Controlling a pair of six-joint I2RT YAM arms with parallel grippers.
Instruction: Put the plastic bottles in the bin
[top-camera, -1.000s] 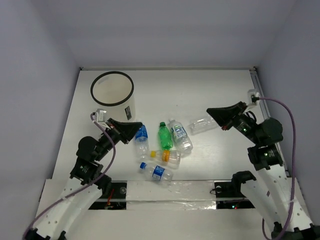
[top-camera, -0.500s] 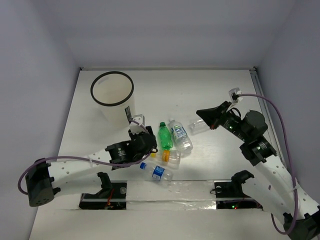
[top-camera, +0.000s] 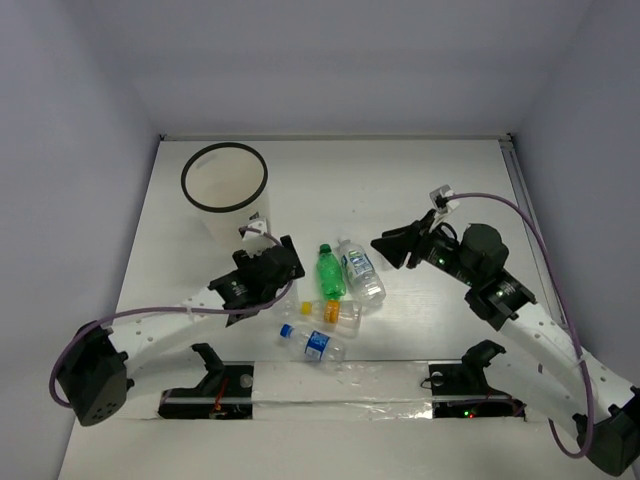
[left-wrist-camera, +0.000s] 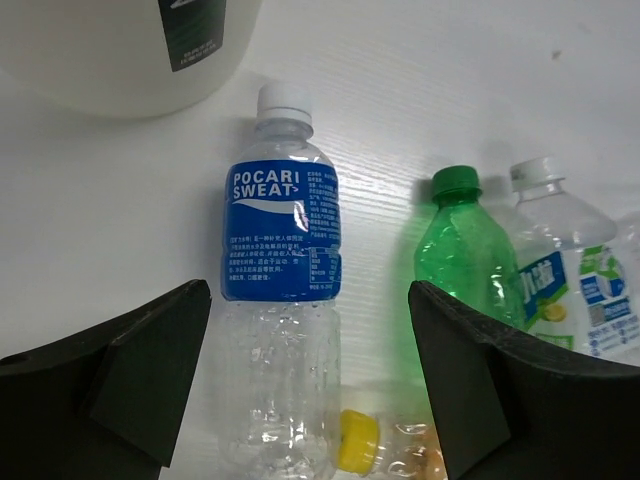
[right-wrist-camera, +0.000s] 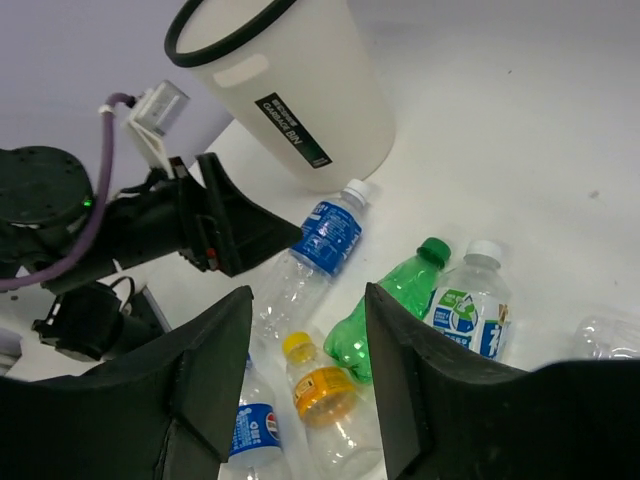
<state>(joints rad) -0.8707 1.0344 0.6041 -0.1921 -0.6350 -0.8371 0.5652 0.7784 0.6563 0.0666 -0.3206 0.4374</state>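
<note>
Looking down from above, the left hand (top-camera: 282, 258) hangs low over the left edge of the bottle cluster at mid-frame. It is just below the bin (top-camera: 236, 226), which stands upright at upper left. I judge it is placed there to take the bottle nearest the bin, for a short carry. The right hand (top-camera: 380, 244) hovers at the cluster's right side. Six bottles lie flat on the table (top-camera: 430, 180), and none shows inside the bin. The green bottle (top-camera: 331, 272) and a labelled clear bottle (top-camera: 360, 270) lie side by side, caps toward the top of the frame. The orange bottle (top-camera: 338, 313) lies crosswise below them, cap left, and a Pepsi bottle (top-camera: 313, 344) lies lowest, cap left.

In the left wrist view the hand is spread wide. Its fingers (left-wrist-camera: 130, 370) sit at the lower corners, flanking the Pocari bottle (left-wrist-camera: 283, 240) without touching it. That bottle lies flat, its long axis running up the frame and its white cap pointing at the bin at upper left. The fingers stand across that axis, which suits a pinch on the body.

In the right wrist view the right hand is open too and holds nothing, its fingers (right-wrist-camera: 215, 370) framing the cluster. The Pocari bottle runs diagonally here, cap up-right toward the bin's base. A plain bottle (right-wrist-camera: 612, 335) shows at the right edge, too cropped to tell its direction.
</note>
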